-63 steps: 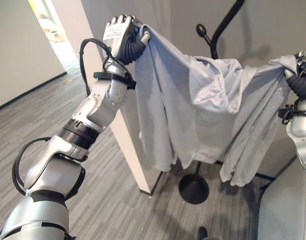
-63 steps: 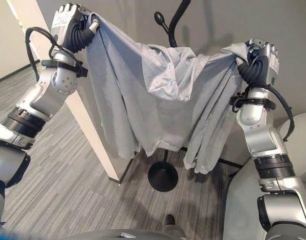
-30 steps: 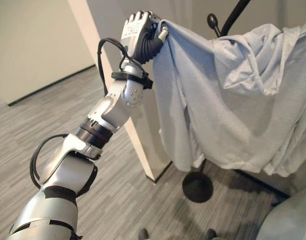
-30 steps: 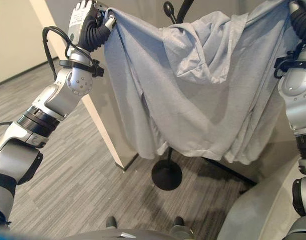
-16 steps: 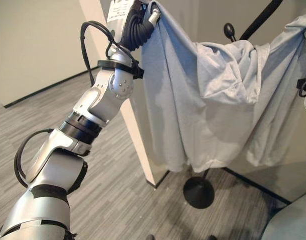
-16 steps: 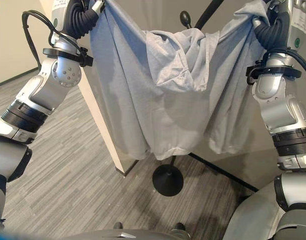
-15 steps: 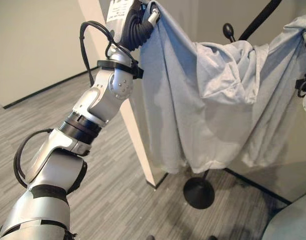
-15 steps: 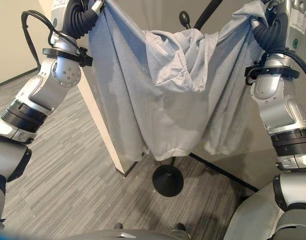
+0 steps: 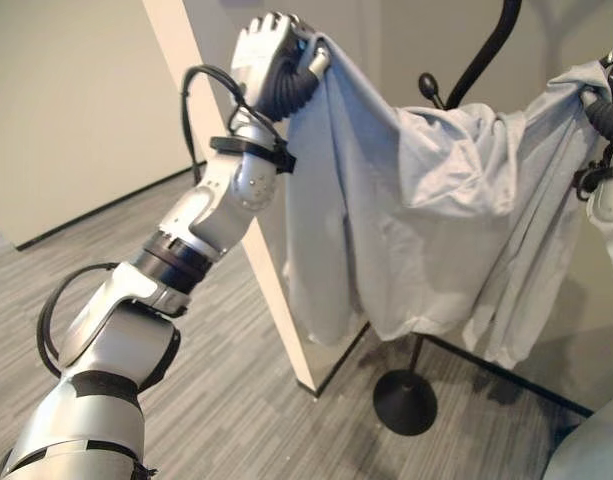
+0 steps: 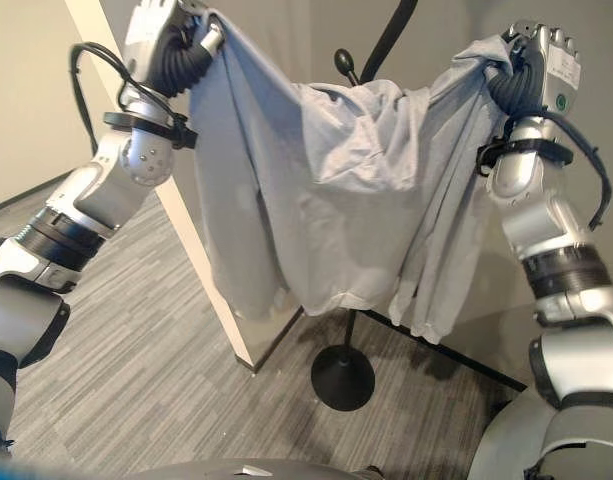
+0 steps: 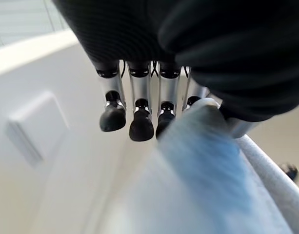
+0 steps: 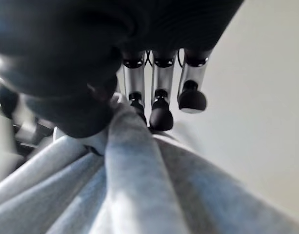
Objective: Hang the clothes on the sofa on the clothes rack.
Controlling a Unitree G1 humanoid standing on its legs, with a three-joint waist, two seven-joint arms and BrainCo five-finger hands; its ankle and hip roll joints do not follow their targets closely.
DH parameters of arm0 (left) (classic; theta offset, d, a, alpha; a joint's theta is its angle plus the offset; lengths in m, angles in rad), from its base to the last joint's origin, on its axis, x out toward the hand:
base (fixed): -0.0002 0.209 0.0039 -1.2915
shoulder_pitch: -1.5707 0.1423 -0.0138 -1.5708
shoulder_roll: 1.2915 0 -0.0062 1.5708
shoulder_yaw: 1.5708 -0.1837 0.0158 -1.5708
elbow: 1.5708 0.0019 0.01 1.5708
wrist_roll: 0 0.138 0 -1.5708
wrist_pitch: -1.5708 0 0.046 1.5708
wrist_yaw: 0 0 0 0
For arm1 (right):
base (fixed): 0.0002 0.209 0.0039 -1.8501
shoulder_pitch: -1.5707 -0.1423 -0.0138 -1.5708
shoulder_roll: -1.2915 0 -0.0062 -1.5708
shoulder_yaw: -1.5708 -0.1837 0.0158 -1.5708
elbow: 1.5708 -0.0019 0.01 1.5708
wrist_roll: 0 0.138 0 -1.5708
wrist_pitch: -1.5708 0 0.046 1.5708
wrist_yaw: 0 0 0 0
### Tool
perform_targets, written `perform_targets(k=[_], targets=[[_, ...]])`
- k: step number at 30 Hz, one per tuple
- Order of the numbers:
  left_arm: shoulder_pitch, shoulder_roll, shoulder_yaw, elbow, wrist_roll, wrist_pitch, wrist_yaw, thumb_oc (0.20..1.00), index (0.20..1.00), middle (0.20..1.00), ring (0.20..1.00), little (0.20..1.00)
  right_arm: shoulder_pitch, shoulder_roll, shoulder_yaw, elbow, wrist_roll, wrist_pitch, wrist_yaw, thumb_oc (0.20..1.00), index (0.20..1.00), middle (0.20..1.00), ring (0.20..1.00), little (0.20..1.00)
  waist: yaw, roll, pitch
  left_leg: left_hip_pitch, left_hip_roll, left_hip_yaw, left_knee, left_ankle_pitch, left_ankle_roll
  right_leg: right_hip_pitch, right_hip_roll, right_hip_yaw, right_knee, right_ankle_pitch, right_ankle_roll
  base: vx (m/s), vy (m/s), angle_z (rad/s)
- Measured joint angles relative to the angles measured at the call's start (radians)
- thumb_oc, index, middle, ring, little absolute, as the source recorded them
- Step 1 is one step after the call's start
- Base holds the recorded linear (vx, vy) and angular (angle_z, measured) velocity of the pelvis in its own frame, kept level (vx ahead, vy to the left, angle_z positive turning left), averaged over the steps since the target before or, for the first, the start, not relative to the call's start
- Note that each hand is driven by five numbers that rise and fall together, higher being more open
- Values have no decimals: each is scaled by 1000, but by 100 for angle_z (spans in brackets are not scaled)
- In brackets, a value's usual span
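Spread of pale grey cotton garment (image 10: pixel 336 190) between left hand (image 9: pixel 271 55) and right hand (image 10: pixel 531 65), both pinching its top corners, keeps it open to drape over black metal clothes rack (image 10: pixel 344 375) behind.

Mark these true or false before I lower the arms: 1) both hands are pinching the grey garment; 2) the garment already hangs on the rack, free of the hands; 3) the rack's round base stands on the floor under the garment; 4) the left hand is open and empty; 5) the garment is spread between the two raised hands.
1) True: the left hand and the right hand each pinch an upper corner of the grey garment.
2) False: both hands hold it up in front of the clothes rack.
3) True: the round base sits on the floor below the hem.
4) False: it grips the cloth.
5) True.
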Motion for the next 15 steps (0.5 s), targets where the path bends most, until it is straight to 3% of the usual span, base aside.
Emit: perform_targets(k=[3, 7, 15], targets=[[-29, -20, -47, 47, -40, -2, -7, 200, 200, 200, 200, 200, -125, -5, 104, 129, 45, 20, 13, 200, 200, 200, 200, 200, 0, 6, -4, -13, 5, -5, 6, 13, 16, -7, 7, -7, 0, 2, -3, 18, -52, 6], [-89, -72, -103, 131, -84, -14, -13, 200, 200, 200, 200, 200, -287, -1, 278, 304, 51, 30, 52, 200, 200, 200, 200, 200, 11, 7, -5, -25, 9, -18, 12, 23, 2, -8, 12, -22, 0, 2, -3, -11, -48, 11], [-98, -146, -142, 140, -118, -30, -19, 200, 200, 200, 200, 200, -359, 53, 330, 455, 79, 50, 102, 200, 200, 200, 200, 200, 36, 10, -6, -70, 6, -70, 12, 40, 1, -18, 13, -71, 0, 1, -4, 1, -43, 19]])
